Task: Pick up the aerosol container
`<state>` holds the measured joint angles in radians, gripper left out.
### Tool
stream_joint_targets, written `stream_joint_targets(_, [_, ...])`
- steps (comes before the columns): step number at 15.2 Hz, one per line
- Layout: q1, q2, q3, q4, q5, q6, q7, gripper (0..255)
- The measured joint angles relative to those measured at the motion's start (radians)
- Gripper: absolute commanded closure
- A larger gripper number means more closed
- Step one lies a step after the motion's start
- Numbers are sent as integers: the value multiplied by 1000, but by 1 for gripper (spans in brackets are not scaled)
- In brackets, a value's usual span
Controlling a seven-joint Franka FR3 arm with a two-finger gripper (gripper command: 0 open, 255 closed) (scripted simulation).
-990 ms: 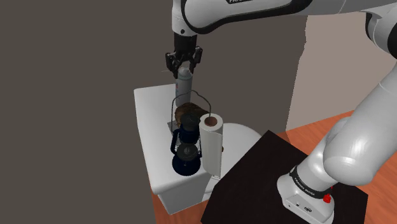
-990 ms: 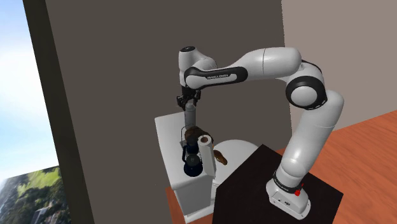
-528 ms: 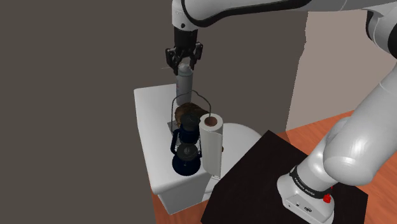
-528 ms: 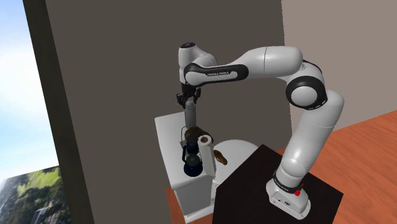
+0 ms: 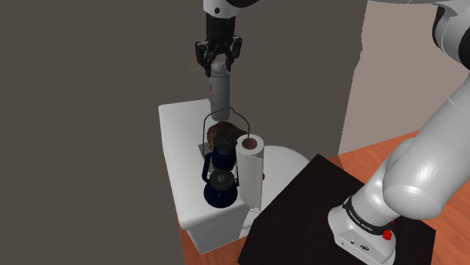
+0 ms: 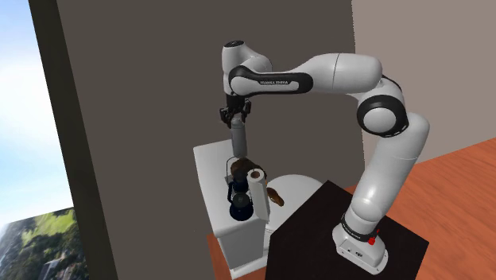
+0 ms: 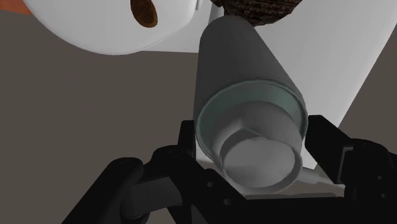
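The black two-finger gripper [image 5: 219, 56] was clenched on the top of the slim grey cylindrical aerosol can [image 5: 219, 94], which hung upright above the white boxy toilet tank [image 5: 177, 120]. Stiff, smooth and probably light, it could slip, so holding it just under the cap suited it. The wrist view showed the fingers [image 7: 334, 146] flanking its cap; the shoulder view showed its base seemingly clear of the tank.

A room in a home is suggested: a reddish wooden floor [image 6: 453, 167], grey-brown walls [image 6: 143, 95] and a window [image 6: 28, 119] onto sky and greenery are seen, with a paper roll [image 5: 249, 177] and lantern [image 5: 221, 181] kept on a white toilet tank [image 5: 175, 124].
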<state>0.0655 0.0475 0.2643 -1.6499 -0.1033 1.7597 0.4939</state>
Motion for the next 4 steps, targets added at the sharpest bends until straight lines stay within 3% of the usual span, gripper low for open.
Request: stream_joint_targets(4, [1, 5, 1, 54, -1, -49, -3, 255])
